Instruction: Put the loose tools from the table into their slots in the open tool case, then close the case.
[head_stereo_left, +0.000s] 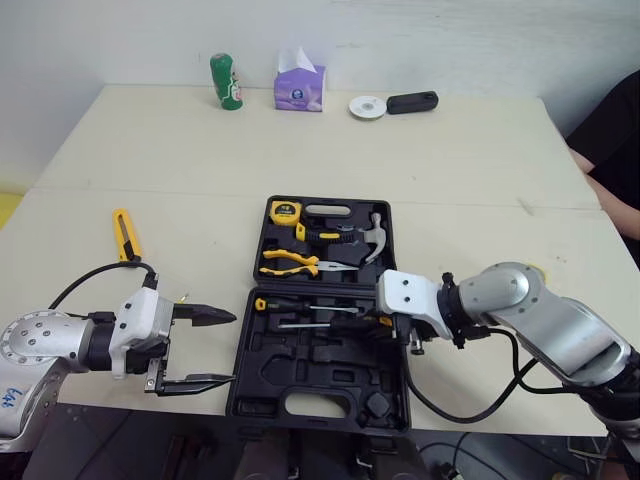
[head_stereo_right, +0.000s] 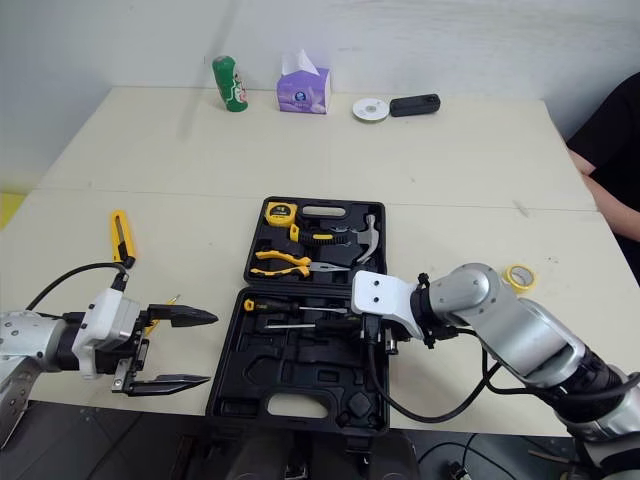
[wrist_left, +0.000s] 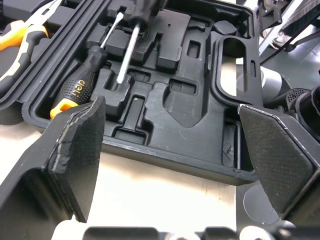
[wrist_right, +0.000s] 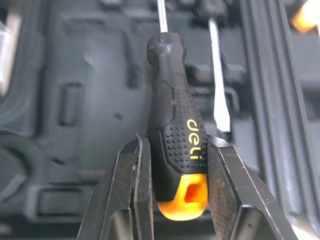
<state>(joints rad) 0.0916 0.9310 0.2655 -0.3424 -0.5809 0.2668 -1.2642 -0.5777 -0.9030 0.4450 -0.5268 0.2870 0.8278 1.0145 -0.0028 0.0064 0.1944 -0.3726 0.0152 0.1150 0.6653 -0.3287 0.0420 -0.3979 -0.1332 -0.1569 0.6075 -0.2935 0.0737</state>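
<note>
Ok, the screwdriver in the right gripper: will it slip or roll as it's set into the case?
Probably holds firm: the right gripper clamps the screwdriver on its dotted, rubbery-looking handle. It looks stiff, so the shaft should follow the handle. The rounded handle could roll if released outside a moulded slot of the tool case.

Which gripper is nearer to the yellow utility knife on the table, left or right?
Left. The left gripper, open, is left of the tool case, near the utility knife; the right gripper is over the case, shut on a screwdriver.
</note>
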